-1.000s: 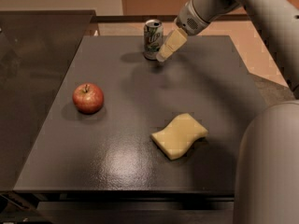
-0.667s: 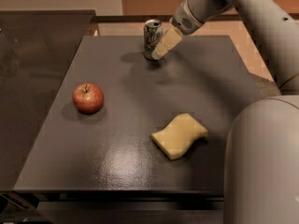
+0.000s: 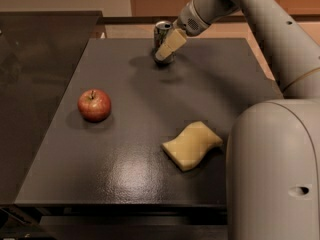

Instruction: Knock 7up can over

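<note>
A red apple [image 3: 94, 105] stands upright, stem up, on the left side of the dark tabletop [image 3: 140, 184], about midway between near and far. A yellow, wavy-edged sponge [image 3: 192, 145] lies flat to the right of centre, nearer than the apple and well apart from it. Both sit well apart from the gripper [image 3: 164, 52], which is at the tabletop's far edge.
</note>
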